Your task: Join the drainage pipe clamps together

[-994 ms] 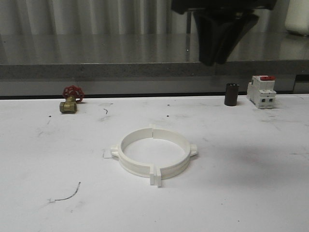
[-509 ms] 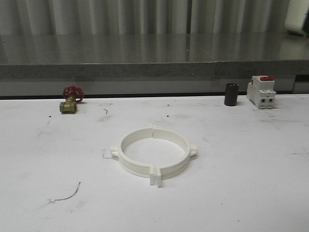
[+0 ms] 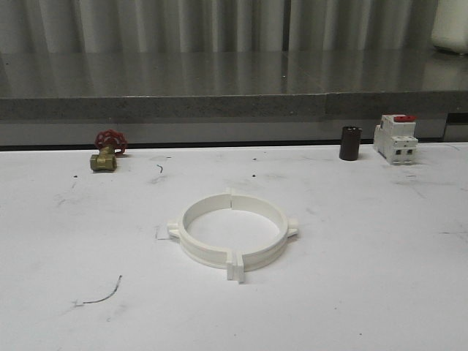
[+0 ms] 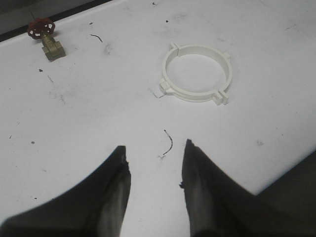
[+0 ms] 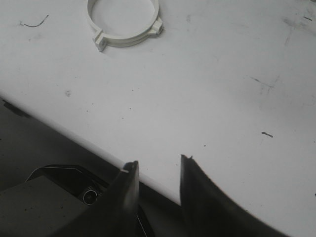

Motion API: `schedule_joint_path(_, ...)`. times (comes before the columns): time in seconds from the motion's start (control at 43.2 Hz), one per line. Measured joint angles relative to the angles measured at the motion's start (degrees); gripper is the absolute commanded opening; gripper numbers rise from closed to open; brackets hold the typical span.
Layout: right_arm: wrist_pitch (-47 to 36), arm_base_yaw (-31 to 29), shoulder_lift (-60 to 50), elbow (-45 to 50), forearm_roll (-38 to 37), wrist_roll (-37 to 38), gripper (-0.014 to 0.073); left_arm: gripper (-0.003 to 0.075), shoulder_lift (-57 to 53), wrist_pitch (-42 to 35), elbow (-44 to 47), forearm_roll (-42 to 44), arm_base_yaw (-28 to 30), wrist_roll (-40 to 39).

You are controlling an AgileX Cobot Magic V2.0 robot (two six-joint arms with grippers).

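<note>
The drainage pipe clamps point(image 3: 232, 235) form 1 ring; front view adds the switch point(image 3: 395, 138).

The front camera sits low, looking forward across the white table point(image 3: 380, 292) toward a grey metal back wall point(image 3: 219, 73). The left wrist camera is up high, angled down past its dark gripper point(image 4: 154, 170) at the tabletop. The right wrist camera hangs over the table's near edge behind its own gripper point(image 5: 158, 177). All three catch the white plastic ring of drainage pipe clamps point(image 3: 232, 233) point(image 4: 196, 73) point(image 5: 124, 24); front and left wrist share the brass red-handled valve point(image 3: 107, 151) point(image 4: 46, 38).
</note>
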Motion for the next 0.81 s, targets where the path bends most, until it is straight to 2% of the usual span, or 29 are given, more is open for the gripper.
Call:
schedule_joint_path(0.093, -0.5, 0.0, -1.1, 1.0, 0.0, 0.0, 0.0136, 0.0167, 0.0, -0.1, 0.0, 0.0, 0.0, 0.0)
schedule_joint_path(0.231, -1.1, 0.0, -1.3, 1.7, 0.0, 0.0, -0.0068, -0.0015, 0.0, -0.1, 0.0, 0.0, 0.0, 0.0)
schedule_joint_path(0.809, -1.5, 0.0, -1.3, 1.7, 0.0, 0.0, -0.0067, -0.002, -0.1, -0.3, 0.2, 0.0, 0.0, -0.1)
